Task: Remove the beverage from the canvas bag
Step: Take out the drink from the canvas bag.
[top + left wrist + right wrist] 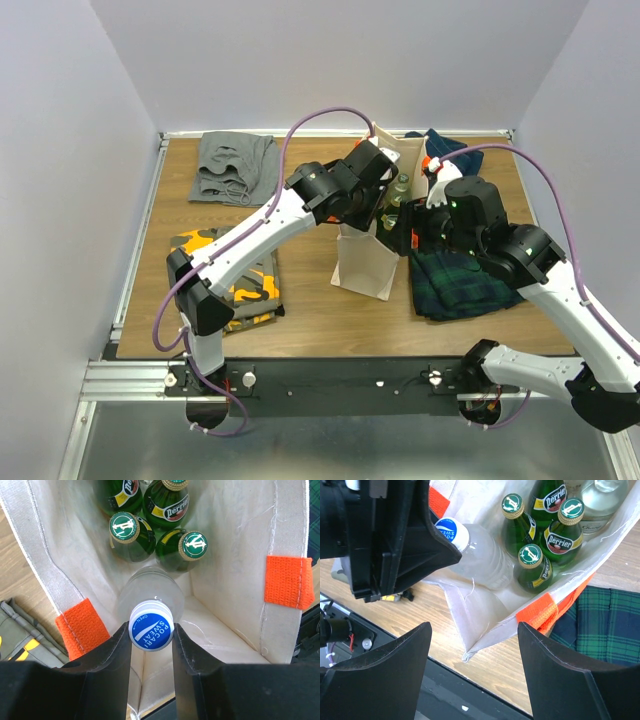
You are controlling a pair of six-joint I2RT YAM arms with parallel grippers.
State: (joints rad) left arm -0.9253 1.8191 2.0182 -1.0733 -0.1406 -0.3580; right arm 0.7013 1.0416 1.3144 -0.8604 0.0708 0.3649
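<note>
The Pocari Sweat bottle (150, 597) is see-through plastic with a blue cap that has white letters on it. It is inside the canvas bag (227, 540), at the near end, and its top leans toward the left wrist camera. The left gripper (151, 639) pinches it tight, with one black finger pressed on each side, just under the cap. The bottom of the bottle is down in the bag and cannot be seen.

The bag is cream cloth with orange handle patches sewn on its sides. It stands up in the middle of the wooden table (310, 320) with its top open.

Four green Perrier bottles (532, 565) with green caps stand close together behind the Pocari Sweat bottle. One clear bottle (602, 497) stands past them. The top of that picture cuts it off, so its label is hard to read.

The right gripper (474, 630) hangs just over the bag's near corner. Its two fingers are spread wide and hold nothing.

On the table lie a grey garment (235, 165), an orange and yellow camo pile (250, 285) and a dark plaid cloth (460, 285). The right arm covers part of the plaid cloth.
</note>
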